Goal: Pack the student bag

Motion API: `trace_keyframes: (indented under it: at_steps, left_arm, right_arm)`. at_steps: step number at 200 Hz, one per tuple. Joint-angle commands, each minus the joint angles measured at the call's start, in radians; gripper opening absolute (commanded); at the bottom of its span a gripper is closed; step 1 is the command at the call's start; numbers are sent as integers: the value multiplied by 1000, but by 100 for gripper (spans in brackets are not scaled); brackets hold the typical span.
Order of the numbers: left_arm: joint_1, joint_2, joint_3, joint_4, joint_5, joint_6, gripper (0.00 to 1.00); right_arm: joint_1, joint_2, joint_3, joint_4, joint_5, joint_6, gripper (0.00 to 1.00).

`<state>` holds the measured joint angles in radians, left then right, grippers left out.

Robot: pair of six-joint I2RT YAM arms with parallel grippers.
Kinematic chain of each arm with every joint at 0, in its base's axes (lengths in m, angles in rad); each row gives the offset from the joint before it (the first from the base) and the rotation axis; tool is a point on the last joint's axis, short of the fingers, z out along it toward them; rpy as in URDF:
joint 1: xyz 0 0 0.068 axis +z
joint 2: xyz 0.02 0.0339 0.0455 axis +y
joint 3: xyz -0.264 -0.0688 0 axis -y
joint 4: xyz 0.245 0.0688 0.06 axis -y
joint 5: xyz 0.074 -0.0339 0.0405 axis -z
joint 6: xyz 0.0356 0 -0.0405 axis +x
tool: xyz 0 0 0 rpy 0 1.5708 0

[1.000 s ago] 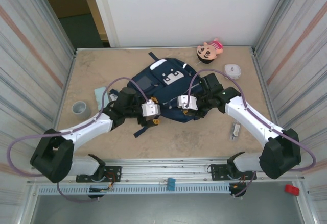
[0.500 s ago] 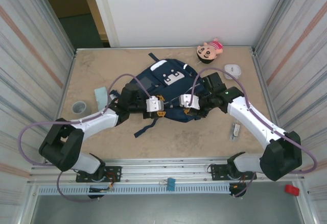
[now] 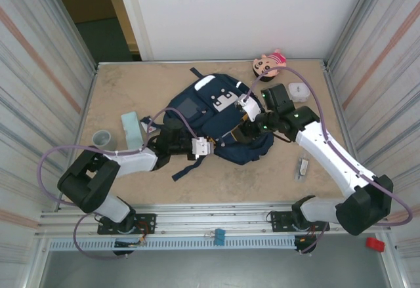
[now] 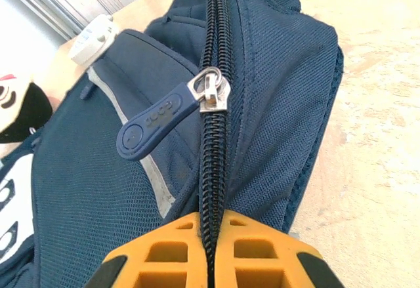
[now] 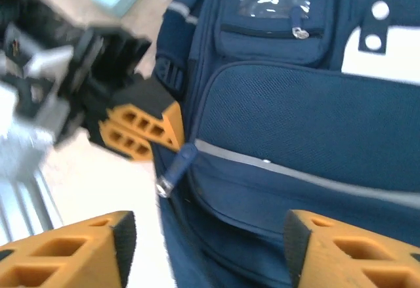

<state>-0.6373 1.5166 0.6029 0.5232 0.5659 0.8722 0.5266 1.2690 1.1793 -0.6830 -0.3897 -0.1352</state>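
- student bag (image 3: pixel 197 101) lies flat mid-tabletop (image 3: pixel 131 84), front pockets up, white patches toward the far side
- left tool (image 4: pixel 211 226): orange fingers (image 4: pixel 262 248) together, clamped on the bag's zipper line at its near edge
- blue zipper pull (image 4: pixel 154 123) sits just past those fingers, lying on the fabric beside the teeth
- right tool (image 5: pixel 207 235): fingers apart, above the bag's near-right part, gripping nothing; left tool just beside it
- plush doll (image 3: pixel 269 65) at far right, white round case (image 3: pixel 300 91) near it, both clear of the bag
- teal box (image 3: pixel 131 129) and grey tape roll (image 3: pixel 104 139) left of the bag
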Motion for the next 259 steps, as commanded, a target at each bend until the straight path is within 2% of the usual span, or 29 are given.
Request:
trace_keyframes:
  at_steps: [1, 16, 32, 53, 85, 111, 154, 196, 259]
  left_arm:
    - [1, -3, 6, 171, -33, 17, 0]
    - [-1, -4, 3, 175, -28, 18, 0]
    - [-4, -11, -3, 175, -21, 19, 0]
    - [-8, -22, -9, 166, -15, 22, 0]
    - [-9, -37, -16, 156, -20, 21, 0]
    - [-11, -41, -14, 157, -21, 19, 0]
    - [-17, -38, -5, 156, -23, 19, 0]
    - [-31, -31, 1, 154, -52, 22, 0]
    - [-33, -23, -3, 162, -71, 13, 0]
  right_arm:
    - [102, 7, -3, -31, 141, 382, 69]
    - [150, 27, -9, 14, 214, 467, 72]
    - [145, 68, 2, 38, 250, 571, 72]
    - [131, 131, 34, 57, 209, 653, 71]
    - [159, 199, 53, 93, 131, 694, 70]
    - [182, 223, 61, 78, 167, 703, 69]
    - [229, 288, 106, 12, 366, 700, 58]
    - [286, 308, 122, 1, 537, 750, 41]
    - [312, 216, 62, 2, 661, 820, 27]
